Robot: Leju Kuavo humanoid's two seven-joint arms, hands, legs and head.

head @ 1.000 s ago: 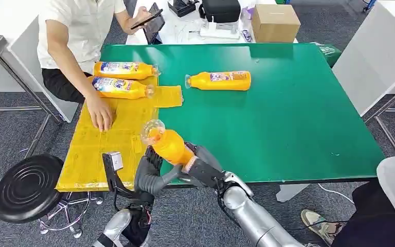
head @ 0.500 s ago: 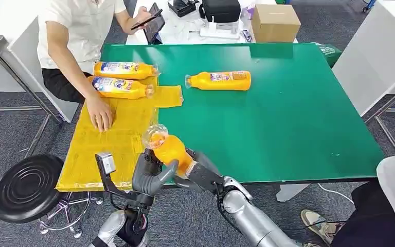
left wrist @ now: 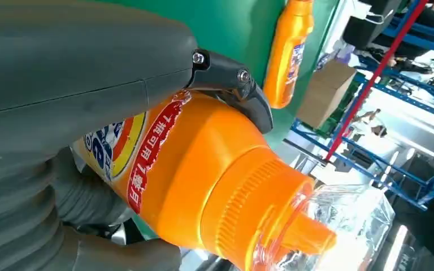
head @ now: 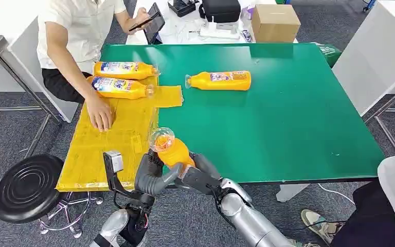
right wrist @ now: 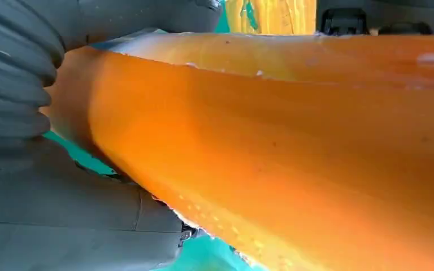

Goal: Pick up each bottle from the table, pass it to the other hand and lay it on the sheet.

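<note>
An orange bottle with a clear cap over its orange nozzle and a red, white and blue label is held above the near edge of the green table, just beside the yellow sheet. Its long axis is tilted, with the capped end raised and pointed up and away from the robot and the base sunk between the two hands. The left hand is wrapped around the upper body of the bottle, thumb and dark fingers pressed against the label in the left wrist view. The right hand is closed on the base end from the other side, grey fingers lying against the orange wall in the right wrist view. Two more bottles lie flat on the far end of the sheet, caps pointed right, and a fourth bottle lies on the bare table, cap pointed left. A person's hand rests on the sheet.
</note>
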